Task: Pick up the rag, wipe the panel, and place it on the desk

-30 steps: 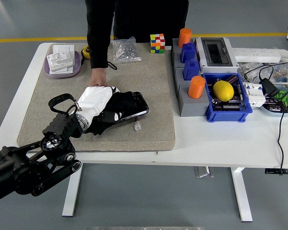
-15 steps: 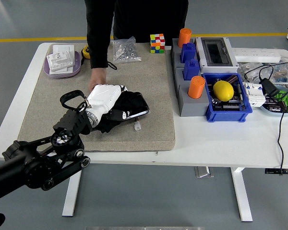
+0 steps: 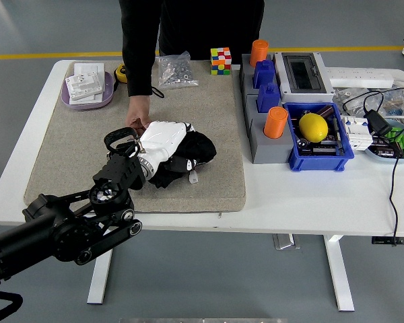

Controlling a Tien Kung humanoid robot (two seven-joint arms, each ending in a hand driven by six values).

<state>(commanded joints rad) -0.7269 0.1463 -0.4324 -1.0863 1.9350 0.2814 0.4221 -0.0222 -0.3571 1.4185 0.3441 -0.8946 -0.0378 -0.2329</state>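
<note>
My left hand (image 3: 164, 139), white-backed, lies on the beige mat (image 3: 81, 151) near its middle. Its fingers are curled on a black rag (image 3: 199, 148) and press it down. The rag bunches out to the right of the hand. The dark panel under the hand and rag is almost fully hidden. A person at the far side rests a hand (image 3: 136, 122) on the mat at the panel's left end, touching my hand's far-left side. My right arm is out of view.
A small white piece (image 3: 192, 178) lies on the mat in front of the rag. A purple tray (image 3: 87, 98), a bag of screws (image 3: 174, 70) and a colour cube (image 3: 220, 60) stand at the back. A grey holder (image 3: 262, 145) with orange and blue cylinders and a blue bin (image 3: 318, 156) with a lemon stand to the right.
My left hand has slid right and slightly away from me with the rag. The rag now covers the glossy panel edge seen earlier. The person's hand has stayed in place.
</note>
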